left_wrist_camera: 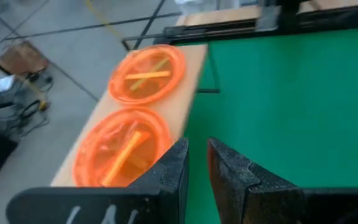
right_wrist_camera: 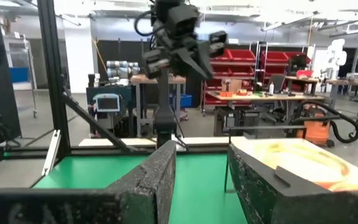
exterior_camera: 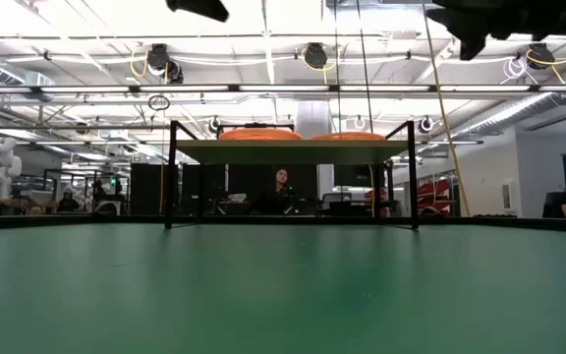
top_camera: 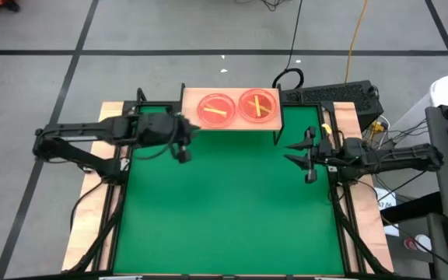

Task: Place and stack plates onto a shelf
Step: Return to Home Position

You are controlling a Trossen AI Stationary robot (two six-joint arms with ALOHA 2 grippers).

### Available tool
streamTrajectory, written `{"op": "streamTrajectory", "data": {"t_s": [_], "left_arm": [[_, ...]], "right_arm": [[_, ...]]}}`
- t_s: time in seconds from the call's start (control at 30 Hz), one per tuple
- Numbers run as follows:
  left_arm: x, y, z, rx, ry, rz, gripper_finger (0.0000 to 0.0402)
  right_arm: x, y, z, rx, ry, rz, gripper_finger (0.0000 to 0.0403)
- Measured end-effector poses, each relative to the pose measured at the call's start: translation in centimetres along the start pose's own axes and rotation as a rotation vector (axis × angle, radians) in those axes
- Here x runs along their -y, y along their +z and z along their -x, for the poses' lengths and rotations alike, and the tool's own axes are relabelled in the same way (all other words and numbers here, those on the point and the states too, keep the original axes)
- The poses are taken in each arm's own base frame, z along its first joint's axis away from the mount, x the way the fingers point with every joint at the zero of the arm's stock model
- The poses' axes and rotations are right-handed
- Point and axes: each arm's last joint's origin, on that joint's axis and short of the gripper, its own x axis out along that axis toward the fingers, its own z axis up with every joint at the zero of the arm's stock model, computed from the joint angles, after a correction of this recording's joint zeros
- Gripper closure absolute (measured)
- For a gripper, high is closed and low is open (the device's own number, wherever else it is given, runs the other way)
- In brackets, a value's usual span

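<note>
"So, where did the plates (top_camera: 215, 108) end up?"

"On the shelf (top_camera: 189, 117), at the tabletop's (top_camera: 232, 210) far edge. Two piles sit side by side, orange on top, doubled up since the board's short."

"And the arms?"

"The left gripper (left_wrist_camera: 197, 146) hangs off the shelf's left end, fingers slightly parted and empty. The right gripper (right_wrist_camera: 201, 148) waits by the tabletop's right edge, partly open, also empty. I'd guess they're keeping clear."

"Beyond that?"

"Green felt, then workshop: a seated person (exterior_camera: 281, 182), red bins (right_wrist_camera: 278, 62)."
</note>
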Motion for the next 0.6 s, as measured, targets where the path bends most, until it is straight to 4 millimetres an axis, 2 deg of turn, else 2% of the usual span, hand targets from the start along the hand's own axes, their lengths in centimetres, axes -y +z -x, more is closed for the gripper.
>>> {"op": "streamTrajectory", "data": {"t_s": [0.3,0.47,0.6], "left_arm": [[1.0,-6.1,4.0,0.244,-0.061,0.164,0.0337],[1.6,-9.6,5.2,0.332,-0.107,0.210,0.0337],[1.7,-11.6,6.4,0.385,-0.139,0.229,0.0337]], "right_arm": [[0.2,-0.2,1.5,-0.052,0.000,0.021,0.0271],[0.2,-0.4,1.8,-0.066,0.000,0.012,0.0271],[0.3,-0.7,2.2,-0.104,0.000,0.018,0.0271]]}}
